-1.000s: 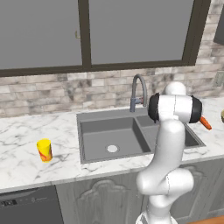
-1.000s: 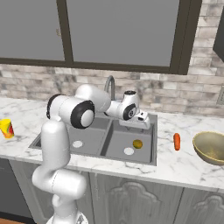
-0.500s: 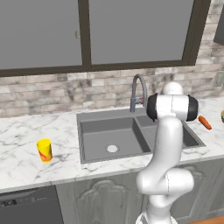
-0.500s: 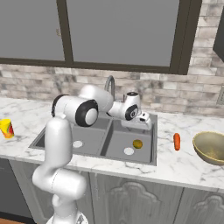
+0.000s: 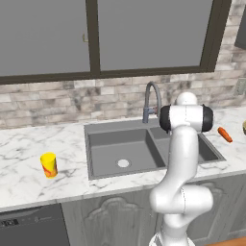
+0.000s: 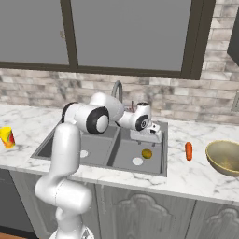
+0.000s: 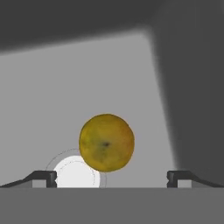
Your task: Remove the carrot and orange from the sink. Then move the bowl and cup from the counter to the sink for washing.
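The orange (image 7: 106, 142), a dull olive-yellow ball, lies on the floor of the right basin of the dark grey sink (image 6: 164, 151), beside a pale round drain (image 7: 76, 173). My gripper (image 6: 150, 139) hangs open just above the orange (image 6: 146, 153), which is centred between my two fingertips (image 7: 46, 177). The carrot (image 6: 188, 150) rests on the white marble counter (image 6: 196, 172) right of the sink. Further right stands the tan bowl (image 6: 224, 157). The yellow cup (image 5: 48, 165) stands on the counter left of the sink (image 5: 88, 153).
An arched grey faucet (image 6: 116, 88) rises behind the sink, close behind my arm. A brick wall and dark windows back the counter. The left basin (image 5: 122, 153) holds only its drain. The basin's right wall (image 7: 192, 96) is near my hand.
My hand has edged slightly right and down over the right basin. The orange, carrot, bowl and cup have not moved.
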